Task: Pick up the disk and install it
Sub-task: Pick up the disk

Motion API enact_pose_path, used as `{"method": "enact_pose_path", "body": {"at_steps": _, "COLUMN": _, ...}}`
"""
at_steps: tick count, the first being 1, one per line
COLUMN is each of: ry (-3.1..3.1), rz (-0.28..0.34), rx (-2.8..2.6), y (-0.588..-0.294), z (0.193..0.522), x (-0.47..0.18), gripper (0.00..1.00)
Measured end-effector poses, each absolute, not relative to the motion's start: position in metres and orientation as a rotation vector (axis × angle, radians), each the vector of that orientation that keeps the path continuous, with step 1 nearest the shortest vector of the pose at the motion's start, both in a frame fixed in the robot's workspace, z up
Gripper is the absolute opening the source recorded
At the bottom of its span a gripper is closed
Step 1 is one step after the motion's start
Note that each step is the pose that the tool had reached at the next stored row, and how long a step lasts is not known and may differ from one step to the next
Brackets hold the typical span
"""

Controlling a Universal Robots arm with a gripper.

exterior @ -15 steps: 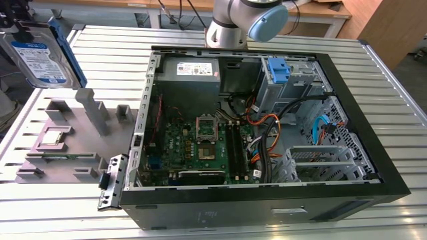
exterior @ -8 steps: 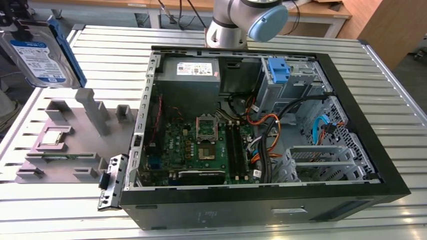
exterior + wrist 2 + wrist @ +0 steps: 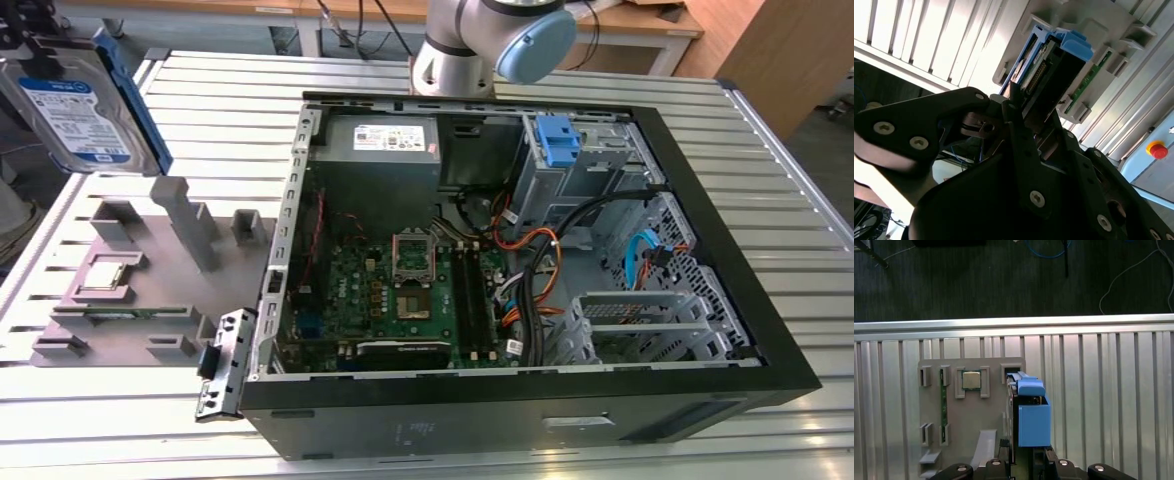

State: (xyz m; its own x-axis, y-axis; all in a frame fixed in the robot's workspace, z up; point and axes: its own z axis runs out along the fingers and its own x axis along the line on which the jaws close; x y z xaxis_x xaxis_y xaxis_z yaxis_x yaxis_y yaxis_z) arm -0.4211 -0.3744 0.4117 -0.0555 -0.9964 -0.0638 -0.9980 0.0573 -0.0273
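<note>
At the exterior view's far left, above the grey parts tray (image 3: 147, 290) on the table (image 3: 400, 80), the end effector (image 3: 1026, 112) is gripping the disk (image 3: 74, 105) on edge. By my judgement, this lift is calling for a firm clamp, no tilting, and height enough to clear the open computer case (image 3: 534, 415).

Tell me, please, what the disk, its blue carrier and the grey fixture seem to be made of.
The disk looks metal: silvery casing with a dull sheen. Its carrier is probably plastic: uniform bright blue, matte, moulded edges. The fixture is likely plastic too, flat matte grey with blocky pockets, though painted metal cannot be excluded.
</note>
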Motion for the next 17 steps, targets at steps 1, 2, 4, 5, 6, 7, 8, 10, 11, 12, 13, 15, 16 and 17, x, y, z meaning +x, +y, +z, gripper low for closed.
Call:
{"method": "enact_pose_path", "body": {"at_steps": 1, "ry": 2.236, "rz": 0.037, "rx": -2.113, "y": -0.3744, "z": 0.4121, "x": -0.4211, "gripper": 0.35}}
{"method": "enact_pose_path", "body": {"at_steps": 2, "ry": 2.236, "rz": 0.037, "rx": -2.113, "y": -0.3744, "z": 0.4124, "x": -0.4211, "gripper": 0.35}}
{"method": "enact_pose_path", "body": {"at_steps": 4, "ry": 2.236, "rz": 0.037, "rx": -2.113, "y": -0.3744, "z": 0.4133, "x": -0.4211, "gripper": 0.35}}
{"method": "enact_pose_path", "body": {"at_steps": 5, "ry": 2.236, "rz": 0.037, "rx": -2.113, "y": -0.3744, "z": 0.4137, "x": -0.4211, "gripper": 0.35}}
{"method": "enact_pose_path", "body": {"at_steps": 6, "ry": 2.236, "rz": 0.037, "rx": -2.113, "y": -0.3744, "z": 0.4141, "x": -0.4211, "gripper": 0.35}}
{"method": "enact_pose_path", "body": {"at_steps": 7, "ry": 2.236, "rz": 0.037, "rx": -2.113, "y": -0.3744, "z": 0.4146, "x": -0.4211, "gripper": 0.35}}
{"method": "enact_pose_path", "body": {"at_steps": 8, "ry": 2.236, "rz": 0.037, "rx": -2.113, "y": -0.3744, "z": 0.415, "x": -0.4211, "gripper": 0.35}}
{"method": "enact_pose_path", "body": {"at_steps": 10, "ry": 2.236, "rz": 0.037, "rx": -2.113, "y": -0.3744, "z": 0.4159, "x": -0.4211, "gripper": 0.35}}
{"method": "enact_pose_path", "body": {"at_steps": 11, "ry": 2.236, "rz": 0.037, "rx": -2.113, "y": -0.3744, "z": 0.4163, "x": -0.4211, "gripper": 0.35}}
{"method": "enact_pose_path", "body": {"at_steps": 12, "ry": 2.236, "rz": 0.037, "rx": -2.113, "y": -0.3744, "z": 0.4165, "x": -0.4211, "gripper": 0.35}}
{"method": "enact_pose_path", "body": {"at_steps": 13, "ry": 2.236, "rz": 0.037, "rx": -2.113, "y": -0.3744, "z": 0.4167, "x": -0.4211, "gripper": 0.35}}
{"method": "enact_pose_path", "body": {"at_steps": 15, "ry": 2.236, "rz": 0.037, "rx": -2.113, "y": -0.3744, "z": 0.4173, "x": -0.4211, "gripper": 0.35}}
{"method": "enact_pose_path", "body": {"at_steps": 16, "ry": 2.236, "rz": 0.037, "rx": -2.113, "y": -0.3744, "z": 0.4176, "x": -0.4211, "gripper": 0.35}}
{"method": "enact_pose_path", "body": {"at_steps": 17, "ry": 2.236, "rz": 0.037, "rx": -2.113, "y": -0.3744, "z": 0.418, "x": -0.4211, "gripper": 0.35}}
